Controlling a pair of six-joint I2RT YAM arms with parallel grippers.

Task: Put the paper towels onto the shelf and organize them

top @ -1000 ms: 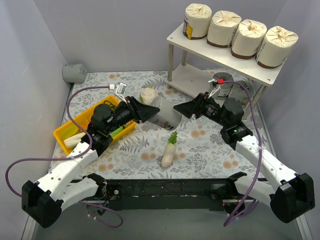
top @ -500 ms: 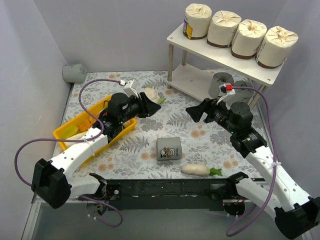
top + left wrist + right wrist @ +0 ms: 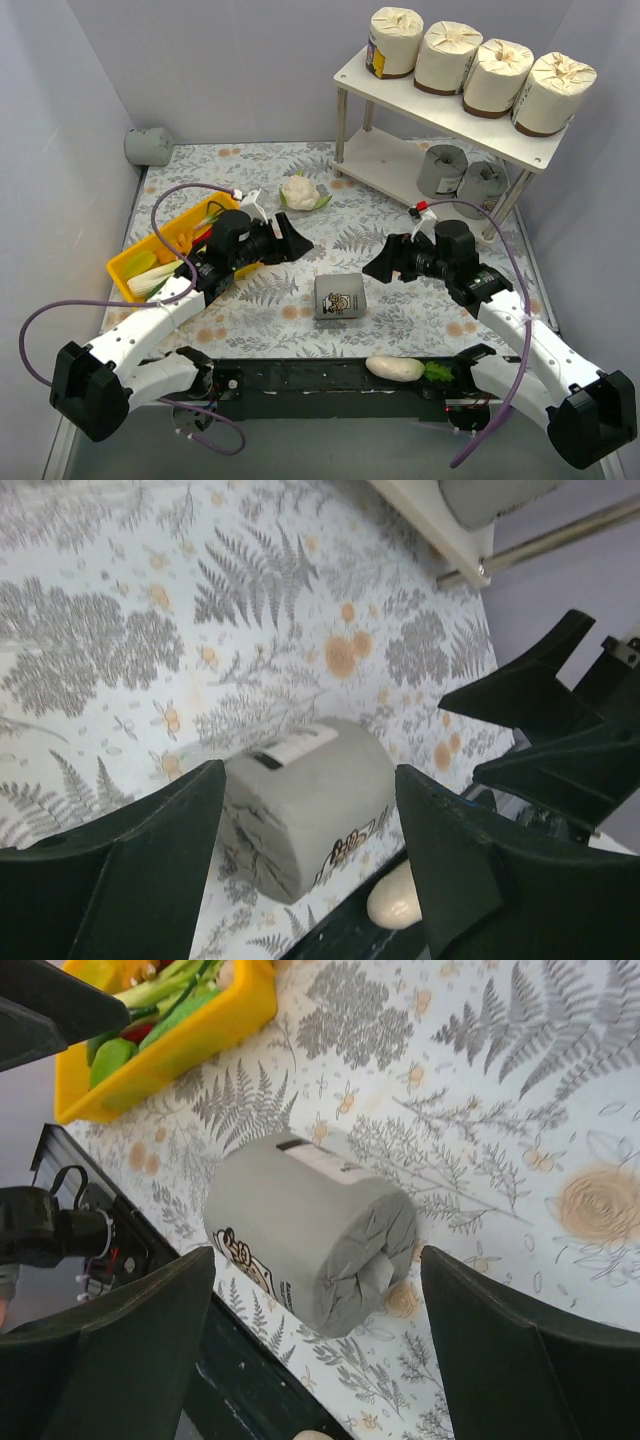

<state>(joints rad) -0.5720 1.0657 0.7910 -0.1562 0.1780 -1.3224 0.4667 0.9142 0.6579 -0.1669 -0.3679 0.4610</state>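
Lying at 7 o'clock from the pale wooden two-tier shelf (image 3: pixel 385 160), the grey wrapped paper-towel roll (image 3: pixel 338 297) is probably light and squashy: grip its round wall gently; left fingers (image 3: pixel 130 870) and right fingers (image 3: pixel 520 1360) stand spread, empty.

Legible text: none.
- Lying grey roll (image 3: pixel 310 1230): white sticker (image 3: pixel 315 1153) with a dark bar, and a black cartoon print (image 3: pixel 245 1255) with lettering too small to read.
- Leftmost cream roll (image 3: pixel 394 42) on the shelf (image 3: pixel 350 72): colourful label (image 3: pixel 377 55), unreadable.
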